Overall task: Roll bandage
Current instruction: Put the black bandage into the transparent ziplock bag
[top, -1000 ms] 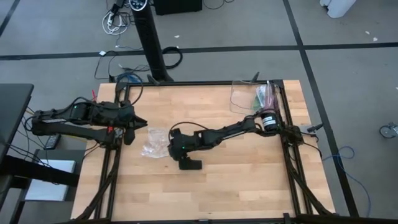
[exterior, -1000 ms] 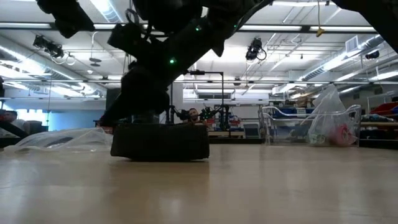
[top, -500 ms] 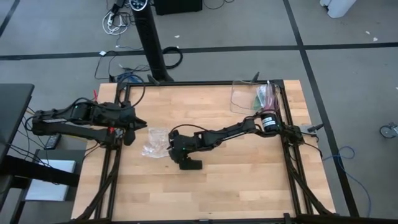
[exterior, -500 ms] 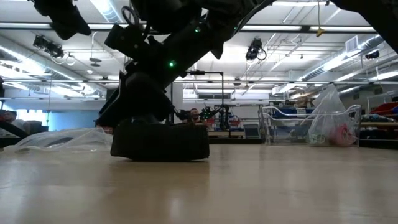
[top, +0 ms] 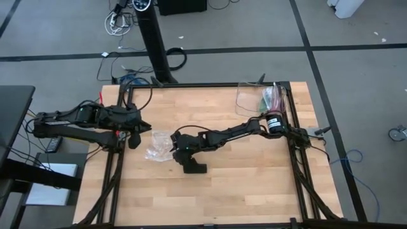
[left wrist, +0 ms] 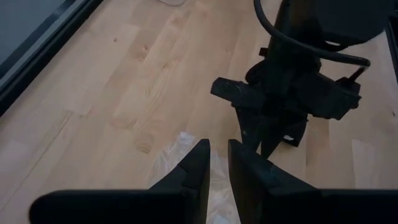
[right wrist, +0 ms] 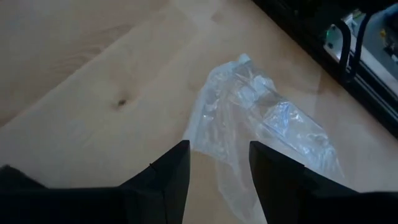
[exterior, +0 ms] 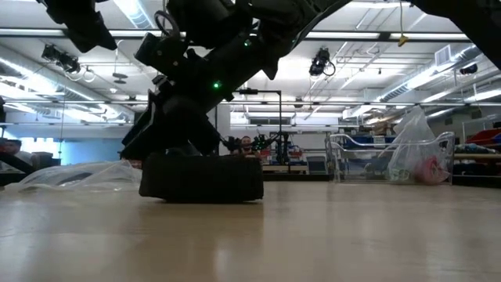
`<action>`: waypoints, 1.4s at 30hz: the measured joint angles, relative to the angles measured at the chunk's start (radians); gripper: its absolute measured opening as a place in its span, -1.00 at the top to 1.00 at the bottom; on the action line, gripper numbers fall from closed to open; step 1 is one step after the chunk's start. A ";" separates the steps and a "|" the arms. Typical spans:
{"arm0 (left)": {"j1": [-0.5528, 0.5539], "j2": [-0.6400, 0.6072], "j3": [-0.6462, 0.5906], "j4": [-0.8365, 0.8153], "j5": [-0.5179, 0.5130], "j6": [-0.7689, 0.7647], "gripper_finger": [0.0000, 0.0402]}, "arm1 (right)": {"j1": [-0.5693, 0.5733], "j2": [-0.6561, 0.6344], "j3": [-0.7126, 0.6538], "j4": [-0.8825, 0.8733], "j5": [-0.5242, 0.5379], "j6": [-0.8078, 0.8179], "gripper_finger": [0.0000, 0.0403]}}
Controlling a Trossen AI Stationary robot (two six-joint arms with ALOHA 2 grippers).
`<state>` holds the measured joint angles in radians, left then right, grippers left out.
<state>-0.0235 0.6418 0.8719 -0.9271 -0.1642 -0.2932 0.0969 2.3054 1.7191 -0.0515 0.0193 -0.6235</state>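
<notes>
sitting just beside the clear plastic bag point(top: 157, 145), toward the middle of the wooden surface point(top: 248, 184), the rolled bandage point(top: 194, 167) lies as a small dark cylinder. compared with a second ago the roll has not shifted, while the right gripper point(top: 180, 147) has drawn slightly back from the roll toward the bag and now stands between the two. the left gripper point(top: 136, 130) has barely moved; it hangs at the surface's edge on the bag's far side from the roll.

the right jaws stand parted, with a clear gap between the two dark fingers point(right wrist: 163, 177); nothing lies in that gap but bare wood and a corner of the bag. from the level view they sit off the roll's left end, toward the bag, but whether they touch it i cannot tell. the left jaws are nearly together, only a thin slit showing between the fingers point(left wrist: 196, 168), and they hold nothing.

the level view alone shows the roll's thick side profile resting flat on the wood, with the bag point(exterior: 74, 174) low beside it and a clear bin point(exterior: 391, 160) of items farther off. the overhead view alone shows how the arms are spread. the right wrist view gives the bag's crinkled folds point(right wrist: 264, 127) close up, yet only a dark edge of the roll is in its sight. the left wrist view looks past the bag to the right gripper point(left wrist: 264, 134) standing beside the roll.
</notes>
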 joint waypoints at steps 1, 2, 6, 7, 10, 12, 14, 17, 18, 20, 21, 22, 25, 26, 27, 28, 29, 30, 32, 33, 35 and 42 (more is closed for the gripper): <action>0.000 0.000 0.000 0.000 0.000 0.000 0.68 | -0.003 0.000 0.000 0.000 -0.013 -0.017 0.19; 0.000 0.000 0.000 0.001 0.000 0.000 0.68 | -0.004 0.005 0.000 0.002 -0.018 -0.034 0.19; 0.000 0.000 0.000 0.000 -0.001 0.000 0.68 | -0.003 0.028 0.000 0.017 -0.041 -0.090 0.19; 0.000 0.000 0.000 -0.001 -0.001 0.000 0.68 | -0.002 0.038 0.006 0.039 -0.049 -0.093 0.19; 0.000 0.000 0.000 -0.004 -0.002 -0.007 0.68 | -0.003 0.047 0.015 0.036 -0.038 -0.085 0.19; 0.000 0.000 0.000 -0.007 -0.003 -0.006 0.68 | -0.003 0.047 0.016 0.055 -0.035 -0.085 0.19; 0.000 0.001 0.000 -0.008 -0.004 -0.008 0.68 | -0.002 0.048 0.015 0.061 -0.036 -0.079 0.20; 0.000 0.001 0.000 -0.007 -0.004 -0.007 0.68 | -0.007 0.048 0.015 0.053 -0.053 -0.085 0.27; 0.000 0.001 0.000 -0.007 -0.004 -0.011 0.68 | -0.008 0.048 0.015 0.051 -0.062 -0.085 0.31; 0.000 0.002 0.000 -0.007 -0.004 -0.026 0.68 | -0.009 0.048 0.015 0.053 -0.070 -0.087 0.38; 0.000 0.002 0.000 -0.007 -0.004 -0.029 0.68 | -0.010 0.048 0.015 0.057 -0.070 -0.087 0.41; 0.000 0.002 0.000 -0.007 -0.004 -0.029 0.68 | -0.010 0.048 0.015 0.063 -0.072 -0.088 0.44; 0.000 0.002 0.000 -0.007 -0.004 -0.029 0.68 | -0.017 0.049 0.015 0.080 -0.095 -0.089 0.48; 0.000 0.003 0.000 -0.007 -0.004 -0.028 0.68 | -0.020 0.053 0.015 0.081 -0.110 -0.090 0.48; 0.000 0.005 0.000 -0.007 -0.004 -0.028 0.68 | -0.024 0.066 0.016 0.099 -0.125 -0.097 0.47; 0.000 0.006 0.000 -0.007 -0.004 -0.029 0.68 | -0.026 0.074 0.017 0.106 -0.135 -0.100 0.45; 0.000 0.007 0.000 -0.008 -0.004 -0.029 0.68 | -0.028 0.078 0.017 0.105 -0.138 -0.104 0.43; 0.000 0.009 0.000 -0.007 -0.004 -0.029 0.68 | -0.030 0.079 0.017 0.108 -0.137 -0.121 0.41; 0.000 0.009 0.000 -0.008 -0.004 -0.029 0.68 | -0.030 0.091 0.017 0.126 -0.140 -0.128 0.34; 0.000 0.010 0.000 -0.006 -0.004 -0.029 0.68 | -0.029 0.094 0.018 0.137 -0.143 -0.121 0.31; 0.000 0.012 0.000 -0.007 -0.005 -0.029 0.68 | -0.029 0.095 0.017 0.160 -0.133 -0.117 0.26; 0.000 0.021 0.000 -0.006 -0.005 -0.031 0.68 | -0.032 0.098 0.016 0.192 -0.119 -0.110 0.20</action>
<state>-0.0238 0.6624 0.8715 -0.9333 -0.1692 -0.3240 0.0653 2.4035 1.7348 0.1406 -0.0993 -0.7338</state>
